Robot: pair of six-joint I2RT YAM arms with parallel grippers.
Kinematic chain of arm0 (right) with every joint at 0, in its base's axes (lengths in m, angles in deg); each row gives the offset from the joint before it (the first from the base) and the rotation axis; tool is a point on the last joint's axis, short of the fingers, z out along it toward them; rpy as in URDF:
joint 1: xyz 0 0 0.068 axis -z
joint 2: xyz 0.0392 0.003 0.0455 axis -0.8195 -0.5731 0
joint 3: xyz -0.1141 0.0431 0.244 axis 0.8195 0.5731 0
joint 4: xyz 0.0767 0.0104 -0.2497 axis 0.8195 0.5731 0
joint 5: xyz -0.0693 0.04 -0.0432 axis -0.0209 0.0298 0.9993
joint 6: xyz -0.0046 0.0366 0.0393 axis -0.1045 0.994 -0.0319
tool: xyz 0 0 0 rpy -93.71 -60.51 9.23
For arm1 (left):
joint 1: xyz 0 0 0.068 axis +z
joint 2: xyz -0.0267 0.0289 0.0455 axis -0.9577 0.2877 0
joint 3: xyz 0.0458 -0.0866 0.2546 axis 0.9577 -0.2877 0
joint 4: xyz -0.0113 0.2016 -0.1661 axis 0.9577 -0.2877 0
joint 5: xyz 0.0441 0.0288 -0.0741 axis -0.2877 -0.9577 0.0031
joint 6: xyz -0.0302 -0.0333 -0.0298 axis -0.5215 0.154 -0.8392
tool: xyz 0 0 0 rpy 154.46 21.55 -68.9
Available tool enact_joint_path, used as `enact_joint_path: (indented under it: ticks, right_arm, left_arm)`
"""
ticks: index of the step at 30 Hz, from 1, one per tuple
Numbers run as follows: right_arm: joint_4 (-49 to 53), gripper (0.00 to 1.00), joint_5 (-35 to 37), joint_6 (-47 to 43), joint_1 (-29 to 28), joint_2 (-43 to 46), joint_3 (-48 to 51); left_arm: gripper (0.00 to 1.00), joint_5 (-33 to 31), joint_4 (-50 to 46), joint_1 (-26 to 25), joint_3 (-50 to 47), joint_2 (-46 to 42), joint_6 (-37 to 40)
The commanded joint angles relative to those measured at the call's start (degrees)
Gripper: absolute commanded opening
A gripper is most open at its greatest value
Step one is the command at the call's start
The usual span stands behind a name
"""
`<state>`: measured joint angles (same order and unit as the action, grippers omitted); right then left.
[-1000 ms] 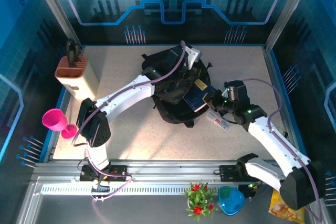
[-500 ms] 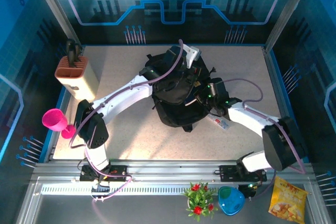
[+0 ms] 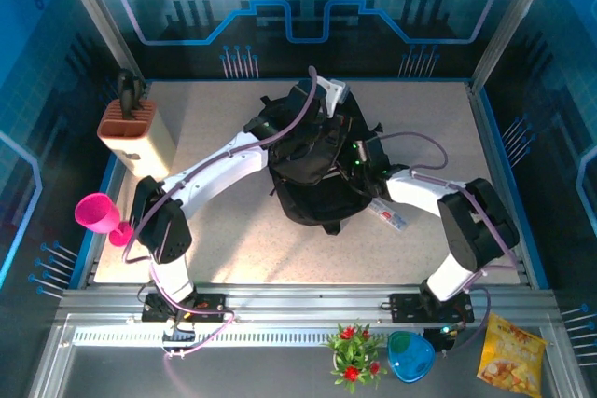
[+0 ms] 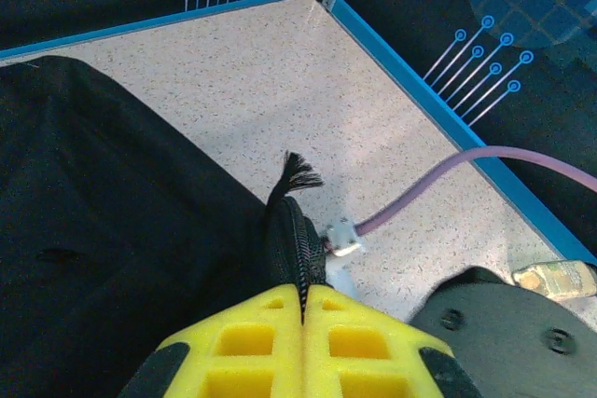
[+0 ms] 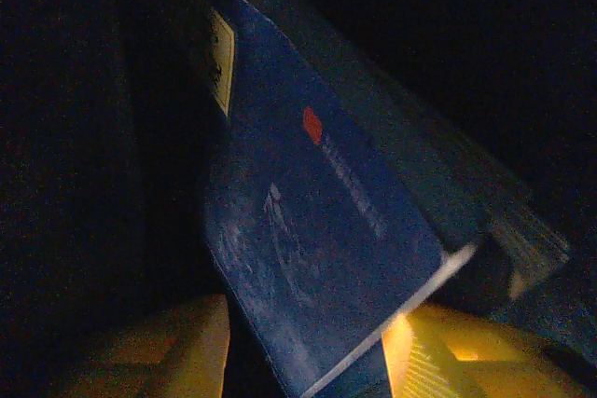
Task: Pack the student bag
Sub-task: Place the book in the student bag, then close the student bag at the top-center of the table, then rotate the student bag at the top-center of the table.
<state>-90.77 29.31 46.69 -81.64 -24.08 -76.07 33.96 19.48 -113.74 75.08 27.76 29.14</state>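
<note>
- Student bag (image 3: 303, 188), the big black soft fabric one with straps, is lying in the middle of the speckled beige table (image 3: 224, 230), a bit toward the far side. Both of your arms are reaching to it.
- Your left gripper (image 4: 303, 303) is sitting at the far end of the bag. Its yellow fingers (image 4: 247, 337) are pressing together on a black zip edge of the bag.
- A frayed black strap end (image 4: 298, 172) is sticking out just past that pinch, and a purple cable (image 4: 438, 179) is running above the table beside it.
- Your right gripper (image 5: 303, 361) is reaching into the dark inside of the bag from the right side.
- Its yellow fingers (image 5: 177, 347) are standing apart. A corner of a flat dark blue book (image 5: 308, 230) with a small red mark is lying between them, and you cannot tell whether the pads are touching it.
- A small white packet with red print (image 3: 392, 216) is lying on the table just beside the bag, near your right arm (image 3: 424, 191).
- A beige block with an orange top (image 3: 135, 128) is standing by the left edge, well apart from the bag, and a bright pink cup (image 3: 98, 213) is sitting near it.
- Down by the arm bases, a small green plant with red flowers (image 3: 352, 351), a blue bowl (image 3: 409, 356) and a yellow snack packet (image 3: 511, 361) are sitting in a row.
</note>
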Motion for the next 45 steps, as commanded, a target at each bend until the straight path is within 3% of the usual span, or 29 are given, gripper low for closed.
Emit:
enact_joint_path:
  ticks: [1, 6, 10, 14, 19, 27, 33, 37, 45]
  right_arm:
    - [3.5, 0.54, -1.4, -3.1, -0.2, 8.6, 3.4]
    - [16.6, 0.66, 5.8, -8.5, 0.2, 24.3, 7.6]
    - [26.5, 0.73, 13.4, -11.8, 2.7, 35.9, 9.3]
    - [32.1, 0.75, 12.1, -16.6, 7.6, 40.7, 7.0]
    - [34.9, 0.77, 6.1, -22.8, 11.4, 38.4, 3.1]
    - [32.8, 0.77, -3.4, -25.3, 11.6, 30.7, 2.5]
    - [29.5, 0.76, -8.9, -23.7, 10.6, 26.4, 4.6]
    - [28.8, 0.73, -11.6, -23.3, 9.9, 24.5, 5.5]
    - [26.6, 0.65, -17.0, -21.8, 10.1, 24.5, 10.8]
  left_arm:
    - [0.00, 1.5, 4.6, 0.6, -0.7, -3.4, -1.6]
    - [0.05, 3.1, 4.6, 1.0, -2.2, -3.5, -2.9]
    - [0.36, 5.2, 3.6, 1.3, -4.6, -4.1, -4.4]
    - [0.60, 2.8, 1.0, 2.4, -9.6, -6.9, -8.5]
    - [0.71, 3.3, 1.4, 6.6, -19.8, -11.9, -14.2]
    - [0.70, 1.8, -0.5, 16.3, -34.5, -16.4, -24.0]
    - [0.58, 7.4, 7.1, 22.6, -42.6, -14.6, -31.1]
    - [0.49, 13.4, 13.3, 25.7, -42.4, -9.8, -32.9]
    - [0.40, 14.6, 10.5, 26.1, -31.2, 2.3, -29.5]
